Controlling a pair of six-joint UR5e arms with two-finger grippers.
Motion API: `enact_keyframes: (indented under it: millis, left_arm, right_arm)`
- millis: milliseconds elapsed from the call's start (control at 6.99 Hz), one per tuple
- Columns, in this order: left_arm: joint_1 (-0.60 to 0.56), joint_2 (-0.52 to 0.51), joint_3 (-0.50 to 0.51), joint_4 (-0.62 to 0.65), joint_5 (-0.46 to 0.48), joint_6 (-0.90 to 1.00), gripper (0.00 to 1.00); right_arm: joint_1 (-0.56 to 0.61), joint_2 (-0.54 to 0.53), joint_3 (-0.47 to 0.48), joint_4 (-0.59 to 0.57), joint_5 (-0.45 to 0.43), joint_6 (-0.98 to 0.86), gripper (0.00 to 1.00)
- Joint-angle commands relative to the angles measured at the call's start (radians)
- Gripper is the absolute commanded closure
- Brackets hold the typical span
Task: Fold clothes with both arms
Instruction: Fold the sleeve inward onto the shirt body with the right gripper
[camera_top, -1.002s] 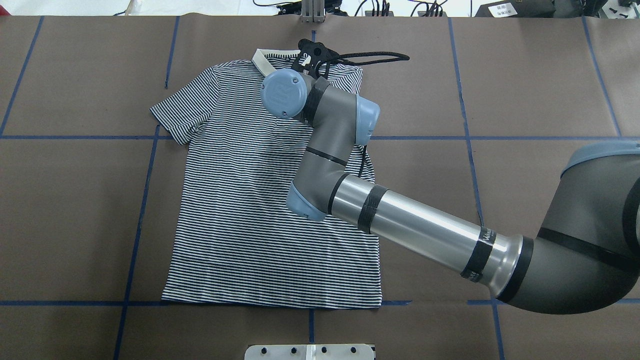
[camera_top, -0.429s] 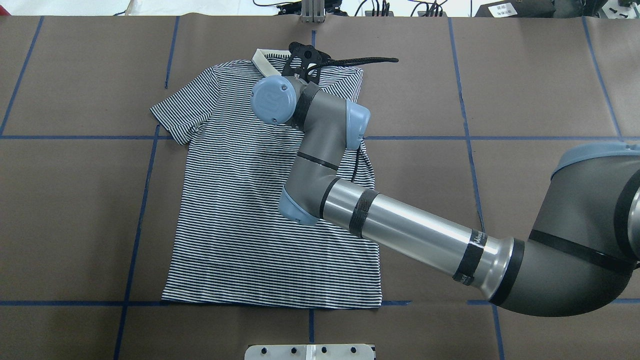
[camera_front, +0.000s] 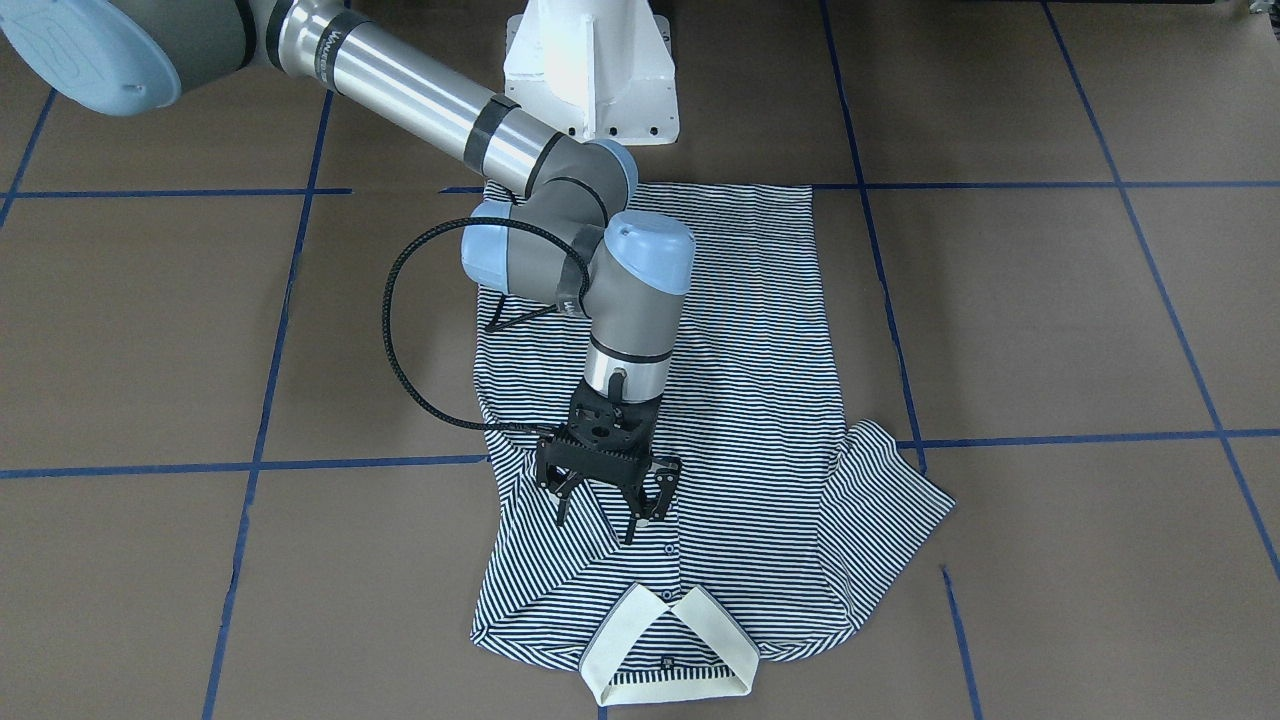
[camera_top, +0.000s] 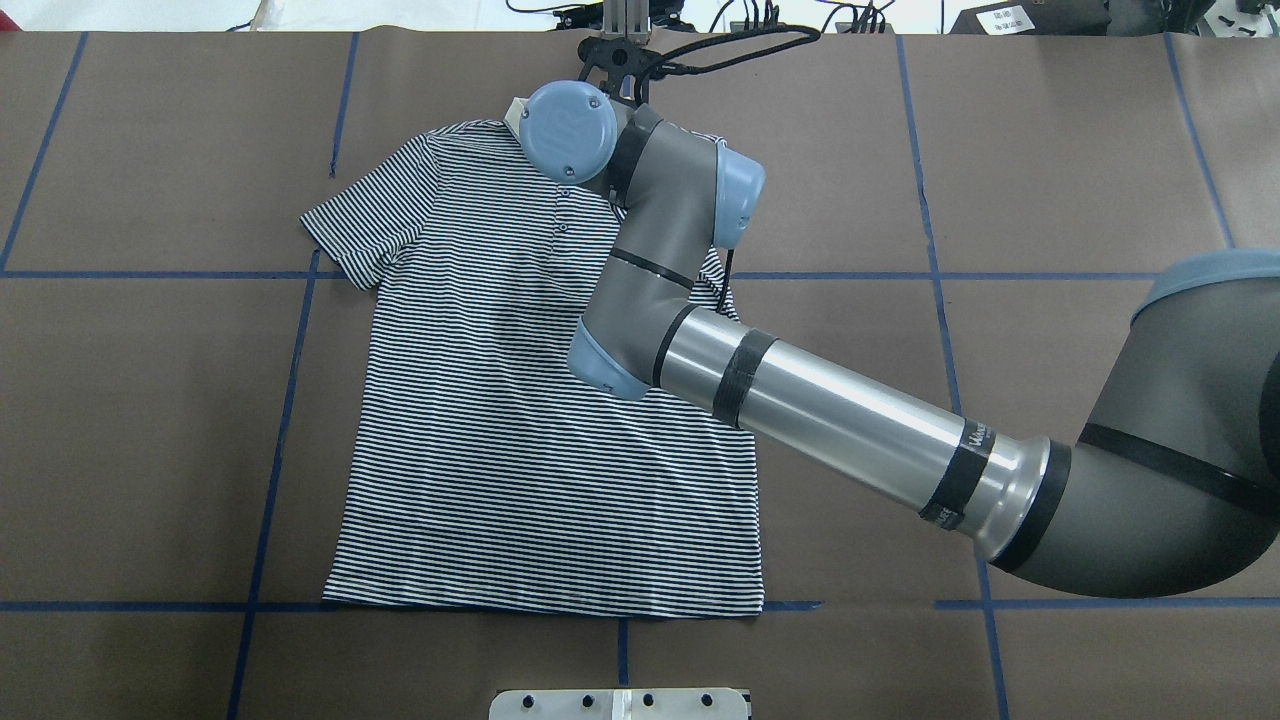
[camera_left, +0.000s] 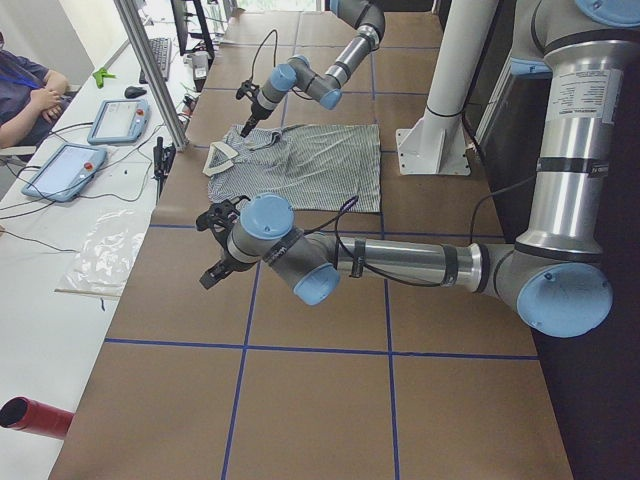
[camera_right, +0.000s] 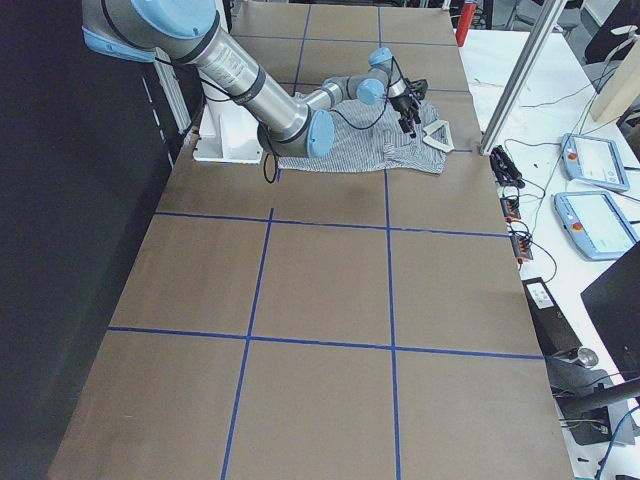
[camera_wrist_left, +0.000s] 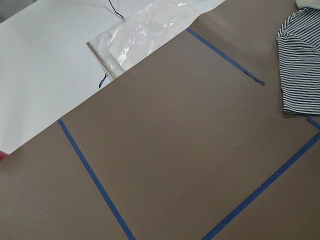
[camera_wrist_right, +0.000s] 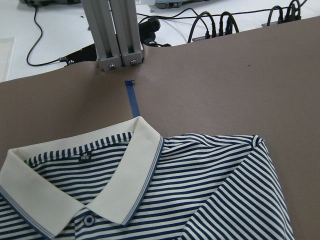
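Within the last second the right arm's wrist had lifted and swung towards the far edge of the table (camera_top: 1050, 150), leaving the right gripper (camera_front: 608, 505) released, fingers spread over the polo shirt (camera_top: 480, 450) near its collar (camera_front: 665, 640). The shirt lay flat mid-table, one sleeve (camera_front: 540, 560) already turned in, so that fold looked finished. The left gripper (camera_left: 215, 248) hung well apart; I cannot tell its state

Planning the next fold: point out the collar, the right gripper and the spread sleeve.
collar (camera_front: 628, 640), exterior front-facing view, on its cream flap.
right gripper (camera_front: 608, 508), exterior front-facing view, midway between fingertips.
spread sleeve (camera_top: 365, 225), overhead exterior view, middle of the sleeve.
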Motion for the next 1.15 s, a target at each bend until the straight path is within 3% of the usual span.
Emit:
enact_keyframes:
  millis: [0,286,573,716,859,1002]
  left_arm:
    - [0.002,-0.008,0.007,0.002,0.001,-0.002,0.0]
    - [0.032,-0.05,-0.002,-0.001,-0.002,-0.291,0.0]
    - [0.14,-0.156,0.007,-0.026,0.003,-0.577,0.0]
    - [0.249,-0.225,0.003,-0.026,0.035,-0.672,0.0]
    - [0.334,-0.244,0.0,-0.033,0.158,-0.702,0.0]
    - [0.405,-0.277,0.035,-0.033,0.216,-0.812,0.0]
  right_arm:
    - [0.041,-0.056,0.09,0.003,0.113,-0.194,0.0]
    - [0.162,-0.192,0.249,-0.008,0.363,-0.392,0.0]
    - [0.316,-0.37,0.391,-0.005,0.557,-0.588,0.0]
    - [0.402,-0.466,0.458,-0.004,0.641,-0.723,0.0]
    - [0.476,-0.543,0.48,0.006,0.723,-0.853,0.0]
    - [0.539,-0.602,0.486,0.009,0.784,-0.952,0.0]
